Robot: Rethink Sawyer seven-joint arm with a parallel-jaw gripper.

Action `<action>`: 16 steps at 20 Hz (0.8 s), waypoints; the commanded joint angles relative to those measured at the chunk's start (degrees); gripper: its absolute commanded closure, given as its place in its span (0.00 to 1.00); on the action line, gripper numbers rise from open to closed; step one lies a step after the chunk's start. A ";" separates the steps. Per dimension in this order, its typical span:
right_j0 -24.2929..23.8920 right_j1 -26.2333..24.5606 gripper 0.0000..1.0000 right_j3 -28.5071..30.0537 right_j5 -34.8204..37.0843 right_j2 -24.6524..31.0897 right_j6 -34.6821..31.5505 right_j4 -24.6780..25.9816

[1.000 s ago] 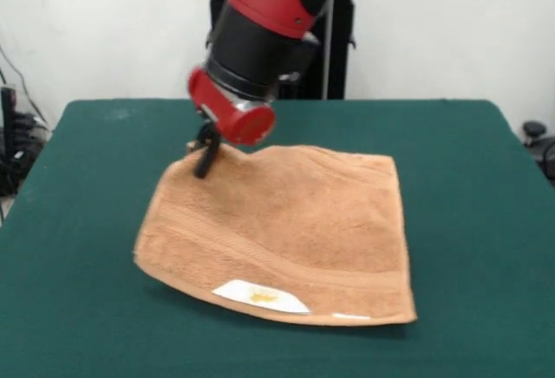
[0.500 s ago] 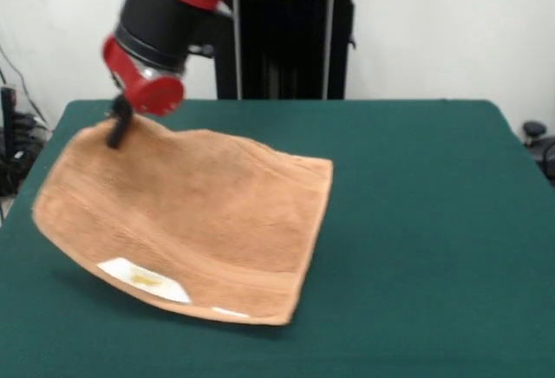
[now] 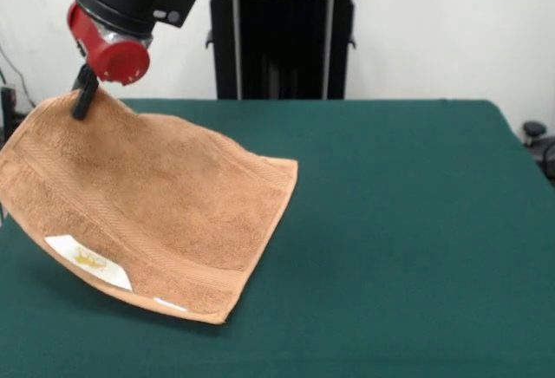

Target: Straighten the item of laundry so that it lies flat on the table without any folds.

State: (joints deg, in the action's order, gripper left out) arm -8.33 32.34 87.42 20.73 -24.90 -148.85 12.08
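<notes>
The light-brown terry towel (image 3: 143, 209) hangs lifted by one far corner at the left of the front view, sloping down to the green table (image 3: 408, 222). Its right part and near right corner rest on the cloth; its left part overhangs the table's left side. A white label with a yellow mark (image 3: 87, 261) shows near its lower left edge. My gripper (image 3: 84, 96) is shut on the towel's raised corner, high above the table's far left corner.
The black pedestal (image 3: 282, 35) stands behind the table's far edge. Cables and dark equipment (image 3: 10, 109) sit off the left edge. A small black object (image 3: 539, 140) lies off the right edge.
My gripper has moved left and upward, dragging the towel left across the table; the held corner is higher and the towel's left part now overhangs the left side.
</notes>
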 commanded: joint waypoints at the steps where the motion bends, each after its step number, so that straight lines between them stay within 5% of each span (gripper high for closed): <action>1: -1.47 0.84 1.00 9.20 7.34 11.45 7.14 1.69; 3: -2.10 1.17 1.00 10.04 6.90 12.65 7.18 1.66; 4: -1.94 1.15 0.00 10.16 6.07 12.72 6.26 2.14; 16: 3.39 0.24 0.00 11.01 0.08 7.98 -4.69 -0.77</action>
State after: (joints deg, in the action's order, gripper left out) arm -8.16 34.05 91.76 20.74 -22.22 -148.85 12.09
